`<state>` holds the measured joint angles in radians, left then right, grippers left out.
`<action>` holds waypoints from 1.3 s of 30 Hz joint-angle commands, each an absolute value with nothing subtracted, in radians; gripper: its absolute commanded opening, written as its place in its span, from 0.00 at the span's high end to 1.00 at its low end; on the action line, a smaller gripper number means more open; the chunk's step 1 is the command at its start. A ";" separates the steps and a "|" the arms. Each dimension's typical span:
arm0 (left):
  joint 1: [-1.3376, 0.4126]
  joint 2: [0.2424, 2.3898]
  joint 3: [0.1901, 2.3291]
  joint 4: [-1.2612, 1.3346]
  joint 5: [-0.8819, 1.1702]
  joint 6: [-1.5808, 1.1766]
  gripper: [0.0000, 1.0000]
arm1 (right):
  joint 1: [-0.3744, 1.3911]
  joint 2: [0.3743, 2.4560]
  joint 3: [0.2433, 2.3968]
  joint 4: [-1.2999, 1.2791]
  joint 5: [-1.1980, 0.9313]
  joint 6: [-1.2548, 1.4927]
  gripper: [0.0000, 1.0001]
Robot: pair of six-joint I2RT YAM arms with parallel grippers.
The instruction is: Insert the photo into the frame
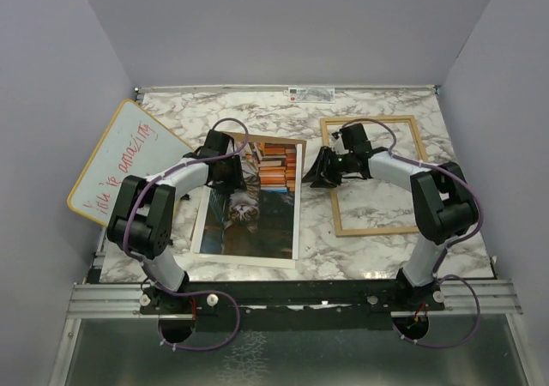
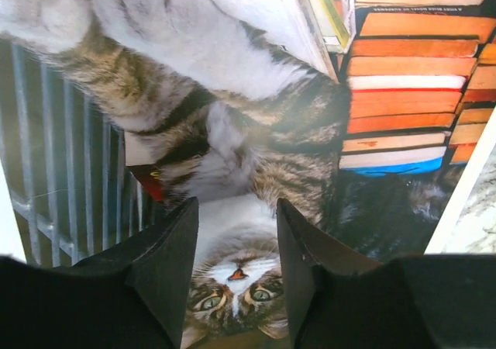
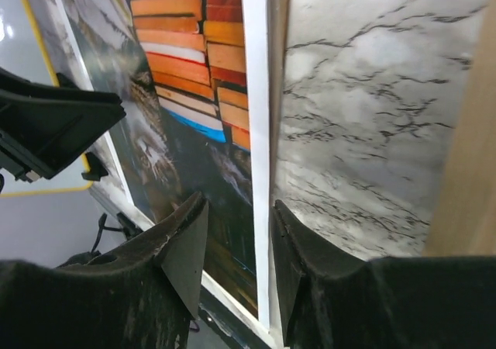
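Note:
The photo (image 1: 257, 223), a cat among stacked books with a white border, lies picture side up on the marble table, left of centre. My left gripper (image 1: 227, 176) is low over its far left part. In the left wrist view its jaws (image 2: 236, 203) stand apart over the cat's face (image 2: 236, 275), holding nothing. My right gripper (image 1: 319, 176) is at the photo's right edge. In the right wrist view it (image 3: 239, 202) straddles the white border (image 3: 256, 132), jaws apart. The light wooden frame (image 1: 377, 228) lies flat to the right, with marble showing through it.
A whiteboard (image 1: 116, 159) with red handwriting leans at the far left. A brown sheet's edge (image 1: 274, 139) shows along the photo's far side. A white label (image 1: 309, 93) sits at the back wall. Grey walls close in three sides.

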<state>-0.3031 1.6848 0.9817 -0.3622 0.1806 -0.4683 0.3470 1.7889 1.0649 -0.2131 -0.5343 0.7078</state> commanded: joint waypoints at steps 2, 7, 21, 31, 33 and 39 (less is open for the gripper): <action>-0.312 1.719 0.945 -0.335 0.086 -0.471 0.55 | 0.372 1.826 1.051 -0.167 -0.584 0.721 0.53; -0.321 1.743 0.925 -0.336 0.057 -0.492 0.58 | 0.415 1.851 1.031 -0.216 -0.477 0.680 0.54; -0.334 1.802 0.858 -0.359 -0.029 -0.590 0.62 | 0.453 1.800 0.849 -0.105 -0.544 0.701 0.66; -0.352 1.825 0.812 -0.365 -0.073 -0.655 0.65 | 0.455 1.774 0.759 0.092 -0.652 0.755 0.54; -0.354 1.825 0.811 -0.369 -0.078 -0.666 0.65 | 0.455 1.771 0.738 0.132 -0.680 0.769 0.52; -0.359 1.821 0.802 -0.374 -0.076 -0.697 0.67 | 0.456 1.724 0.660 0.328 -0.742 0.849 0.55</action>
